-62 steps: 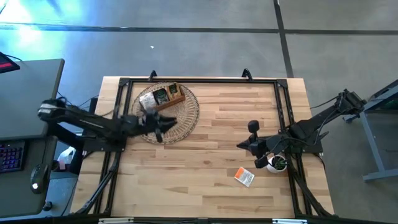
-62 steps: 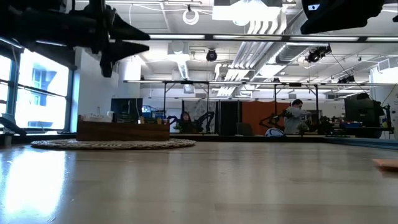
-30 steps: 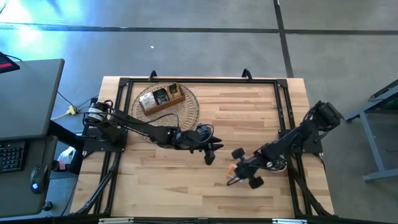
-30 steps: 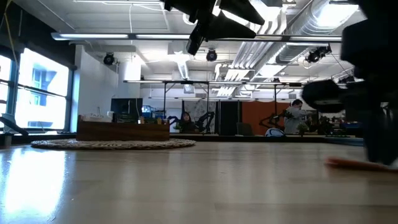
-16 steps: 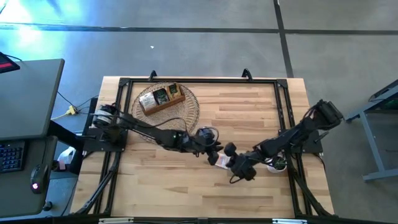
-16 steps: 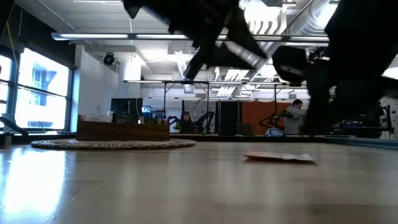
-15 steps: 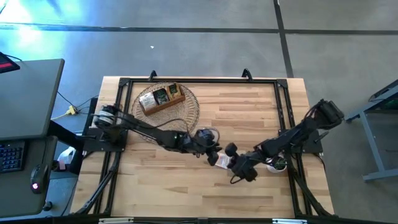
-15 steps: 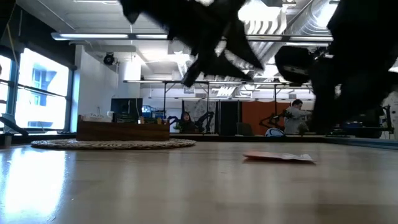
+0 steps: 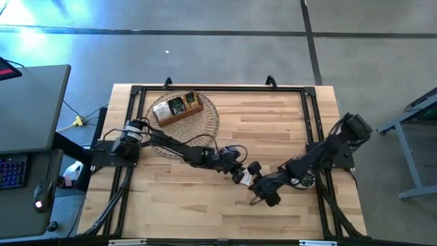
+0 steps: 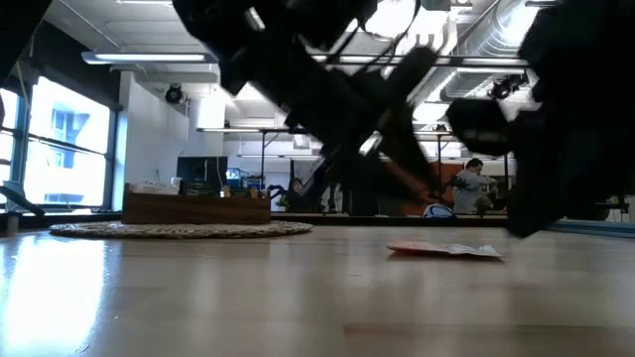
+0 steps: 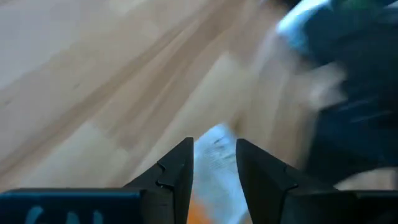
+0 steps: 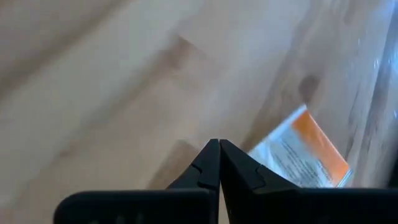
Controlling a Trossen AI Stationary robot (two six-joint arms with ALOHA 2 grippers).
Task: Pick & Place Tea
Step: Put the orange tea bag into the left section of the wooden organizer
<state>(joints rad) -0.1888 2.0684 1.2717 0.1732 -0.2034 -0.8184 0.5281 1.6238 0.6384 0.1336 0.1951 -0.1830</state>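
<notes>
Just ahead of the left end effector (image 9: 235,171), the sachet (image 11: 214,163) is lying flat on the counter (image 9: 273,123), showing in the gap between the parted fingers (image 11: 168,177). Nothing is gripped yet. Beside it, the right end effector (image 12: 216,163) is sitting clenched and empty, the sachet off to one side of its tips. This one is looking light, thin, papery and probably slippery on wood; pinching a free edge or corner is looking like the best hold.
</notes>
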